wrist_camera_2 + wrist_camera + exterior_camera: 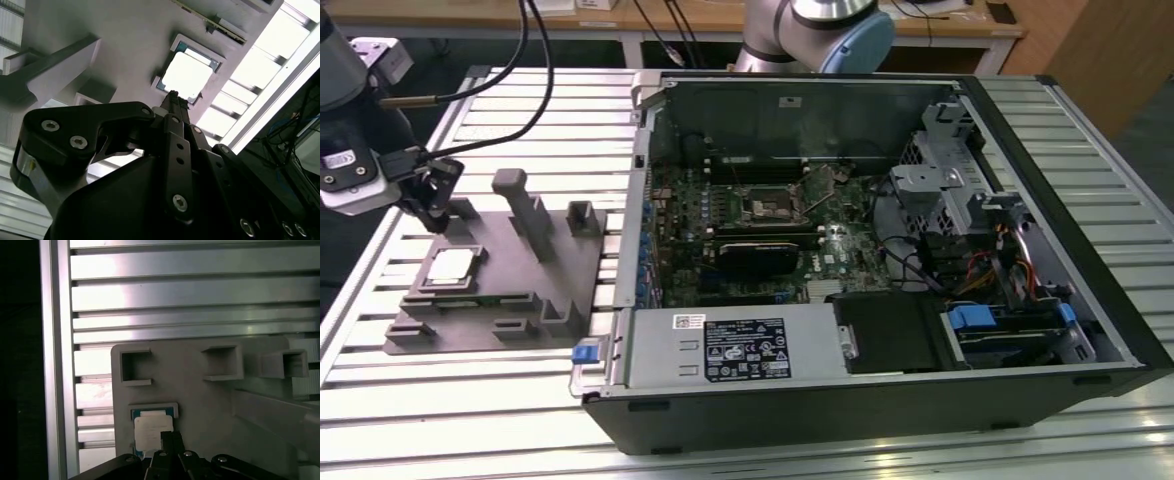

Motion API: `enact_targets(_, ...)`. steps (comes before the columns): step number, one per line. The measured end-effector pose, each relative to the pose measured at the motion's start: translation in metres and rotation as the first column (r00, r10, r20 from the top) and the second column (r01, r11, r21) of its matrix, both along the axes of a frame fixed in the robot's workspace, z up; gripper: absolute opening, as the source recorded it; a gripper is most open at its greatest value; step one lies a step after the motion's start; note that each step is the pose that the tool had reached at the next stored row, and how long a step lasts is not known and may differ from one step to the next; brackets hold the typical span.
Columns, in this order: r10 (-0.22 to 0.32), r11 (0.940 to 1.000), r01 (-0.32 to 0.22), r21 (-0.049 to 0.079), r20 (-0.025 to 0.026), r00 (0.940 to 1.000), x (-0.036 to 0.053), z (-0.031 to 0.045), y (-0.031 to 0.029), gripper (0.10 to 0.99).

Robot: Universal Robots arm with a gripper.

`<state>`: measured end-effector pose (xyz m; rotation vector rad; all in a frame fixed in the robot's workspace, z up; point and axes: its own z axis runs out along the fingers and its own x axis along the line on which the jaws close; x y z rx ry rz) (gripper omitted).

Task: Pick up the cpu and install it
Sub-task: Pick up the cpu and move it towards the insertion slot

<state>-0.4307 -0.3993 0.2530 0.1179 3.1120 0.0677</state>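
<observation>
Claw: the claw (435, 214) hangs from the arm at the exterior view's left. Its black tips are drawn narrow and close together in both wrist views (173, 96) (170, 436), with nothing gripped between them.
Cpu: the cpu (451, 265) lies flat with its pale silvery top up, seated in a square recess. It is lower than the claw tips and just ahead of them, and overlapped at its edge by them in both wrist views (187, 75) (151, 430).
Fixture: the grey fixture (520, 290) lies directly under the claw and carries the cpu. Its upright blocks and open pockets (222, 362) stand further out from the claw than the cpu.
Bench: the slatted metal bench (454, 400) lies beneath the fixture.
Computer case: the open computer case (854, 420) lies on the bench, well apart from the claw, towards the exterior view's right.
Socket: the black socket frame (771, 205) sits on the motherboard inside the case, far from the claw.
</observation>
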Motion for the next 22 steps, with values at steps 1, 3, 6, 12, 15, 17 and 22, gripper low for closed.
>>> enact_targets(1, 0.0, 1.0, 0.0, 0.0, 0.0, 1.0, -0.0001, -0.0009, 0.0, 0.106)
enact_targets(3, 0.0, 1.0, 0.0, 0.0, 0.0, 1.0, -0.0001, -0.0026, 0.0, 0.106)
enact_targets(6, 0.0, 1.0, 0.0, 0.0, -0.0001, 1.0, -0.0004, -0.0053, -0.0001, 0.106)
enact_targets(12, 0.0, 1.0, 0.0, 0.0, 0.0, 1.0, -0.0009, -0.0108, -0.0005, 0.106)
enact_targets(15, 0.0, 1.0, 0.0, 0.0, -0.0001, 1.0, -0.0012, -0.0134, -0.0006, 0.106)
enact_targets(17, 0.0, 1.0, 0.0, 0.0, -0.0001, 1.0, -0.0014, -0.0151, -0.0007, 0.106)
enact_targets(22, 0.0, 1.0, 0.0, 0.0, 0.0, 1.0, -0.0021, -0.0197, -0.0011, 0.106)
